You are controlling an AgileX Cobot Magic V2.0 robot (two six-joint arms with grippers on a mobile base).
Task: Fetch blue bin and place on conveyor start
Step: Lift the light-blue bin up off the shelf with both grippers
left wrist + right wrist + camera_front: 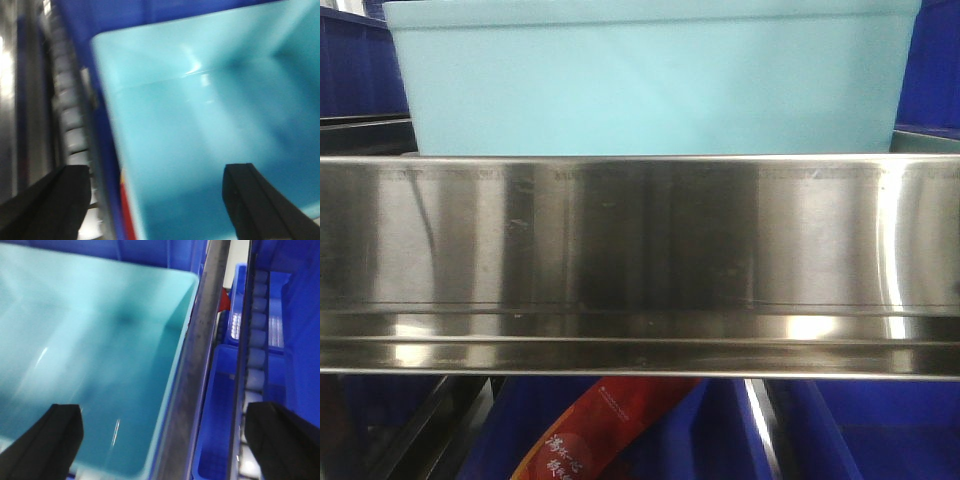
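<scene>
Sitting just behind stainless shelf rail (640, 250), pale aqua blue bin (650, 80) runs its long axis left-right. Left gripper (157, 200) & right gripper (165, 440), both spread wide w/ nothing held, straddle its left & right end walls; neither arm nearer.

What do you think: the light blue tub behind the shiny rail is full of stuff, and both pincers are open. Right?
Not quite: the blue bin is empty, as the right wrist view shows. It does sit behind the shiny rail, and the left pincer and right pincer are both open.
</scene>
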